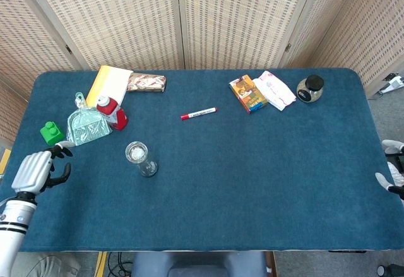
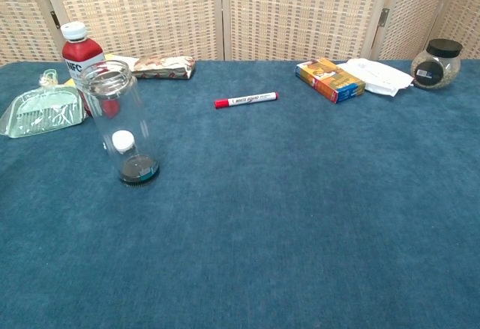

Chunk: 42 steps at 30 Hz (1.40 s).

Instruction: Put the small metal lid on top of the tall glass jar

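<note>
The tall glass jar [image 1: 140, 158] stands upright on the blue table, left of centre, and its rim is bare in the chest view [image 2: 107, 75]. A small white round piece [image 2: 122, 142] shows through the glass low in the jar; whether it is the lid I cannot tell. My left hand [image 1: 38, 168] hovers near the table's front left edge, well left of the jar, with its fingers loosely apart and nothing in it. Only a sliver of my right hand [image 1: 390, 179] shows at the head view's right edge. Neither hand appears in the chest view.
Behind the jar stand a red bottle [image 2: 81, 63] and a pale green dustpan-like piece [image 2: 41, 110]. A green block [image 1: 51, 132] lies close to my left hand. A red marker [image 2: 245, 100], an orange box [image 2: 328, 79], a white pouch [image 2: 379, 75] and a dark-lidded jar [image 2: 435, 64] lie further right.
</note>
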Each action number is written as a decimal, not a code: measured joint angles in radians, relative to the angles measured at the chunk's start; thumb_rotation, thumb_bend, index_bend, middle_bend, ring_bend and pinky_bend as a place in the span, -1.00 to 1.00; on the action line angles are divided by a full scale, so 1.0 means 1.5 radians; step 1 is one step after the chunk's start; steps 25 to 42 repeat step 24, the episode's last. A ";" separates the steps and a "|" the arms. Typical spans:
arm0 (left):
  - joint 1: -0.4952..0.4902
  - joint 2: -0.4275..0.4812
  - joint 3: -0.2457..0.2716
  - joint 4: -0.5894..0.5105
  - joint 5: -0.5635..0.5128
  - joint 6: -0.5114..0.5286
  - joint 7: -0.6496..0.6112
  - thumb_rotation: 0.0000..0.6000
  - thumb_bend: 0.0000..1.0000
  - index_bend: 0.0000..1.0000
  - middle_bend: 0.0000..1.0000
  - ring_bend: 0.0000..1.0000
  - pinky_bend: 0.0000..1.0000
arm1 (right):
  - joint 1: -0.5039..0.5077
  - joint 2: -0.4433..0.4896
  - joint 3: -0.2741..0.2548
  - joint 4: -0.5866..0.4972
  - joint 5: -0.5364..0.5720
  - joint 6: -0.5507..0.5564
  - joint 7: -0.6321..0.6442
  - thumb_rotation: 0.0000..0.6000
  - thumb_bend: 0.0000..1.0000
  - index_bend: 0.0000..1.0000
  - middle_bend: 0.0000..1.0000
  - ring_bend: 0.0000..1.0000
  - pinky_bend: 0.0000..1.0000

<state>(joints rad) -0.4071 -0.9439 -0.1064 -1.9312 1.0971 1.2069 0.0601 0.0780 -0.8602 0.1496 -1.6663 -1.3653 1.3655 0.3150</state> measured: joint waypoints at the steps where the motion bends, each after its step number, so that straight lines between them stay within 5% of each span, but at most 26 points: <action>1: 0.004 -0.004 0.003 0.002 0.000 0.007 0.009 1.00 0.03 -0.56 -0.35 -0.38 -0.09 | 0.000 -0.002 -0.001 0.000 -0.002 0.000 -0.003 1.00 -0.54 -0.48 -0.32 -0.56 -0.35; 16: 0.062 -0.067 0.028 0.028 0.037 0.076 0.053 1.00 0.03 -0.55 -0.35 -0.39 -0.10 | 0.006 -0.028 -0.018 -0.009 -0.026 0.006 -0.035 1.00 -0.54 -0.48 -0.33 -0.56 -0.36; 42: 0.078 -0.081 0.029 0.027 0.047 0.086 0.057 1.00 0.03 -0.55 -0.35 -0.39 -0.10 | 0.006 -0.036 -0.022 -0.009 -0.024 0.005 -0.042 1.00 -0.54 -0.48 -0.33 -0.56 -0.36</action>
